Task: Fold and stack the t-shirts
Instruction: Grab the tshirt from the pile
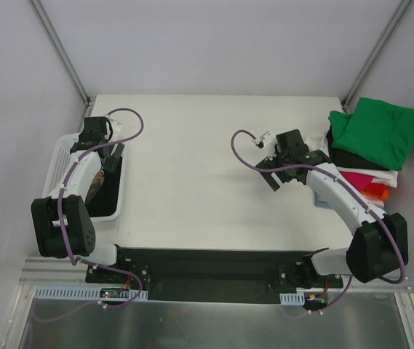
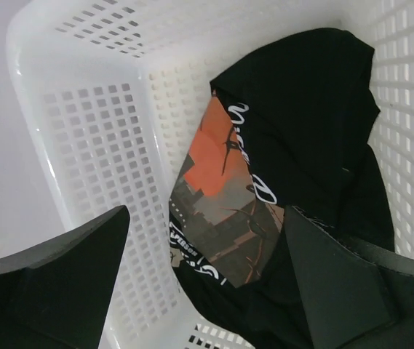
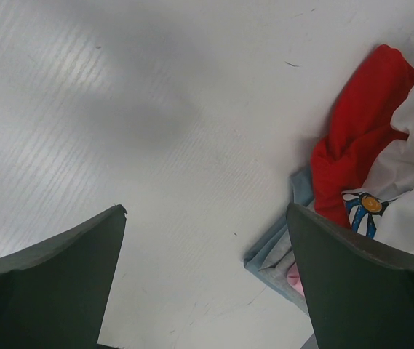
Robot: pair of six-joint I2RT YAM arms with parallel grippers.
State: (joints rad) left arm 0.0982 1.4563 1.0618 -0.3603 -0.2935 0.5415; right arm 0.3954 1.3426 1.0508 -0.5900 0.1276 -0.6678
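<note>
Left gripper (image 2: 207,212) noted spread wide, nothing gripped, poised over black t-shirt (image 2: 305,123). Shirt found crumpled inside white mesh basket (image 2: 97,138), orange-and-grey print showing. Basket set at left edge of table (image 1: 192,196). Right gripper (image 3: 207,209) likewise spread, nothing gripped, held above tabletop just beside pile of shirts (image 1: 370,156) at right edge. Green shirt (image 1: 380,129) seen topmost. Red shirt (image 3: 356,131) and white shirt (image 3: 410,189) observed at pile's edge.
</note>
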